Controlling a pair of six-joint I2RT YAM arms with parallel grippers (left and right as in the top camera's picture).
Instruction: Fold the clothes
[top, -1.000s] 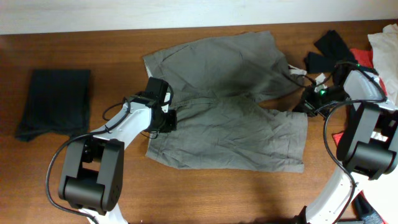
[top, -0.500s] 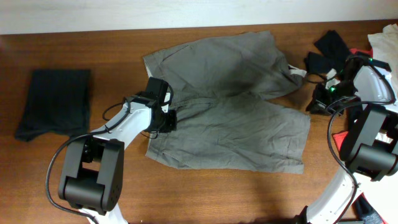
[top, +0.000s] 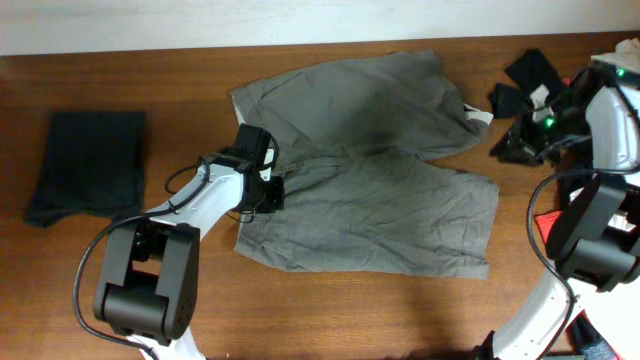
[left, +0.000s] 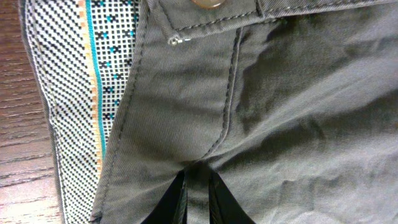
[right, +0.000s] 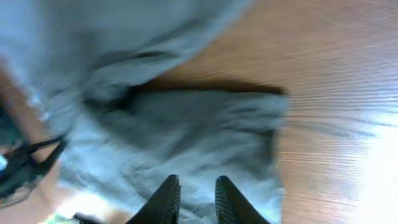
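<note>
While the left fingers (top: 268, 192) stayed clamped on the grey trousers (top: 380, 200) at the fly, just under the button (left: 208, 3) and beside the patterned waistband lining (left: 68, 93), the right fingers (top: 512, 148) had come away from the cloth. A second before they were pressed together at the hem of the nearer leg. Now they stood slightly apart with nothing between them, lifted off to the right near the loose black clothes (top: 530, 75), and the wrist view was blurred.

The hem they had been tugging now lay flat on the worktop (top: 180, 90) and reached a little further right than before. The trousers lay spread open in the middle of the worktop, waistband to the left and both legs pointing right, the far leg angled up and away from the near one. A folded black garment (top: 88, 165) sat well apart at the left edge.

I judged that the smoothing pull was finished and the release deliberate. The trousers looked flat enough to begin a fold — but no fold had been made yet, and the two legs were not yet laid one over the other.
</note>
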